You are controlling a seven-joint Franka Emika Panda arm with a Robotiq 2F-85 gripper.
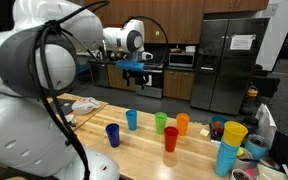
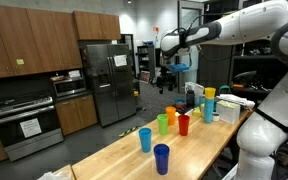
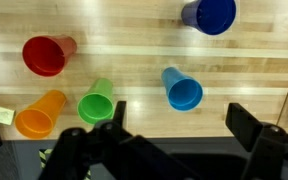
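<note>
Hanging high above the table [image 3: 134,25], the tool [image 3: 176,120] is seen released, its jaws spread wide and nothing held between them. No cup is touched or lifted, so the work is judged to be at its very start, with every handling step left. Nearest below the tool, just ahead of its fingertips in the wrist view, the light blue cup [image 3: 182,90] is found upright. The green cup [image 3: 96,102] and the orange cup [image 3: 39,113] are set off to one side of the tool, close beside each other, and whether they touch cannot be told. The red cup [image 3: 46,55] is placed farther ahead on that same side, and the dark blue cup [image 3: 212,15] farthest ahead, well apart from the rest. The table's near edge is seen running directly beneath the tool, with dark floor [image 3: 14,160] behind it, so little surface is left rearward. Ample free height is kept between the tool and the cup rims, and open wood is left around the light blue cup. A stack of cups [image 1: 229,145] is seen at one end of the table in an exterior view, well away from the tool
</note>
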